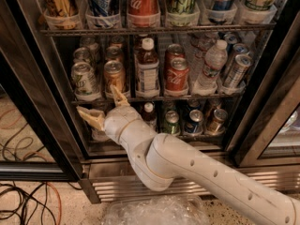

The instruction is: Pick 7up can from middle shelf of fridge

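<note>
The 7up can (84,80), silver-white with green lettering, stands at the left end of the middle shelf (161,98) in the fridge (29,95), in a clear plastic cup. A gold-brown can (114,78) is right beside it. My gripper (104,108) is open, just below and in front of the shelf's front edge. One finger (91,117) points left under the 7up can. The other (119,96) points up at the foot of the gold-brown can. It holds nothing.
A dark bottle (147,71), a red Coca-Cola can (177,75), a water bottle (211,63) and further cans share the shelf. Tall cans fill the rack above (140,30). Cans stand on the lower rack (193,122). Cables (23,203) lie on the floor at left.
</note>
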